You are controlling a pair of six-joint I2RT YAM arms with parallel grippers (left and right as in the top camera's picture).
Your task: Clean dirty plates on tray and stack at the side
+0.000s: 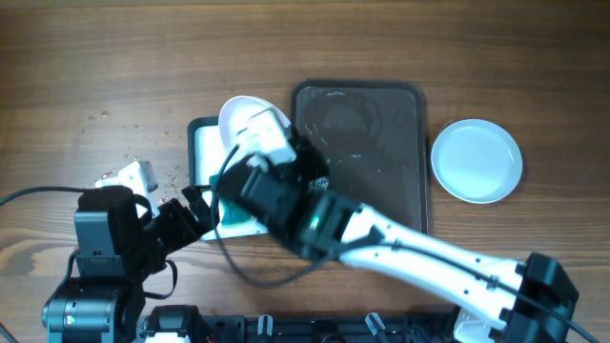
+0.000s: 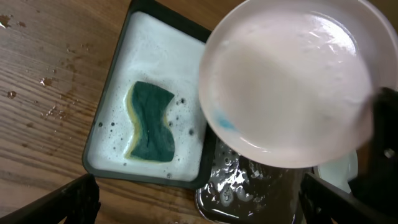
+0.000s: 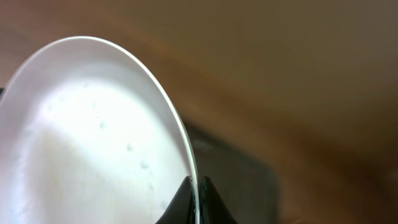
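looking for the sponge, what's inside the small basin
A green sponge lying in white foam inside the basin. The plate held above it hides one corner.

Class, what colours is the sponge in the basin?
The sponge is green with a yellow edge, clearest in the left wrist view.

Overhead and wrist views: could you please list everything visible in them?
brown wood-grain table: one, underneath.
large dark brown rectangular tray: one, wet, centre.
dark-rimmed white-bottomed basin: one, foamy, left of the tray.
green sponge: one, in the basin.
round white shallow plates: two, white; one on the table right of the tray, one held above basin and tray, blue smear.
left arm: black, jaws open.
right arm: white and black, jaws shut on the held plate's rim.
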